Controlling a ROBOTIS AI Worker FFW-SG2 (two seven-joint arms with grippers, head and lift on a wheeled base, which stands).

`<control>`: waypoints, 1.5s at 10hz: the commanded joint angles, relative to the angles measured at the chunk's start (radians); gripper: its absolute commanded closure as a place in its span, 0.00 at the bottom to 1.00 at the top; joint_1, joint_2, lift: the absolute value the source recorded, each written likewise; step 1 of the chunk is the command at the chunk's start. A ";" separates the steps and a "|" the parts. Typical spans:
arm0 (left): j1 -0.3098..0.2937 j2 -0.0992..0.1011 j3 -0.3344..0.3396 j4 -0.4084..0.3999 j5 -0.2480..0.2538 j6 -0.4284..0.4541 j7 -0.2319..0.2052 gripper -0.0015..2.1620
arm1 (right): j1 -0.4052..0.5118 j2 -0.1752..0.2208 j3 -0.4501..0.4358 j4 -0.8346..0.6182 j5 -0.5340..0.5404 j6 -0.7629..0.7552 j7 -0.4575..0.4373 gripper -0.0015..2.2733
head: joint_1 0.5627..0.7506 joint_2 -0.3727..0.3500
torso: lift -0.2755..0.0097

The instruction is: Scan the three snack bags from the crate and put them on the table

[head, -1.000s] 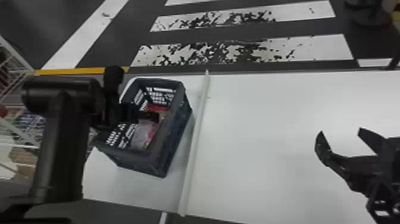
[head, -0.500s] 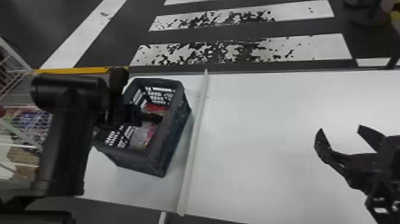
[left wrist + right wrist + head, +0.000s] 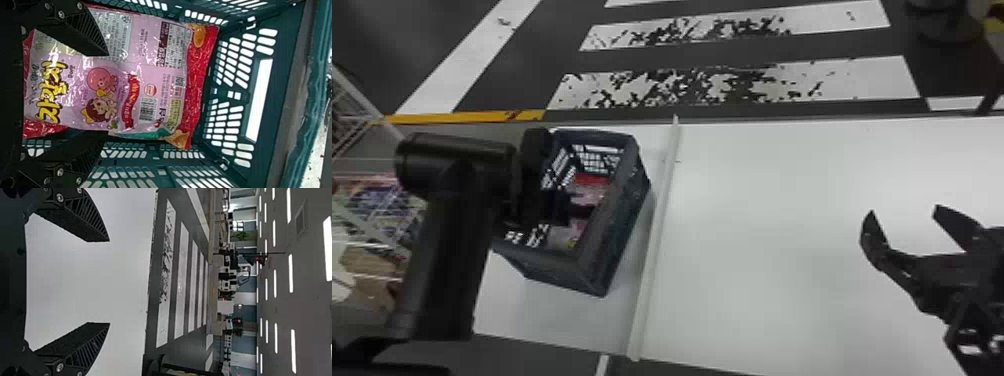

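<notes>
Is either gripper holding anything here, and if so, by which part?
Nothing is held: the left gripper is open over a snack bag in the crate; the right gripper is open above the table.

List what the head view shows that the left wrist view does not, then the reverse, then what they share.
Head view, not left wrist view: the right gripper over the white table, jaws open, and the pale strip running beside the crate.

Left wrist view, not head view: the pink snack bag's printed detail, with a cartoon octopus and a barcode.

Both: the crate, snack packaging inside it, and the left gripper in there too.
</notes>
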 commanded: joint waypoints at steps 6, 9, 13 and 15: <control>0.035 0.001 0.053 0.067 -0.011 -0.038 -0.075 0.31 | 0.006 -0.010 0.014 0.002 0.000 -0.055 0.000 0.06 | 0.70 0.85 | 0.64; 0.084 -0.005 0.108 0.032 -0.002 -0.035 -0.076 0.85 | 0.017 -0.013 0.015 -0.002 -0.005 -0.067 0.000 0.06 | 0.70 0.88 | 0.64; 0.205 -0.013 0.154 -0.179 0.043 -0.029 0.043 0.89 | 0.052 -0.013 0.018 -0.026 -0.005 -0.089 0.000 0.06 | 0.70 0.90 | 0.64; 0.256 -0.020 0.161 -0.255 0.047 -0.032 0.105 0.89 | 0.066 -0.013 0.017 -0.035 -0.005 -0.092 0.000 0.06 | 0.70 0.92 | 0.64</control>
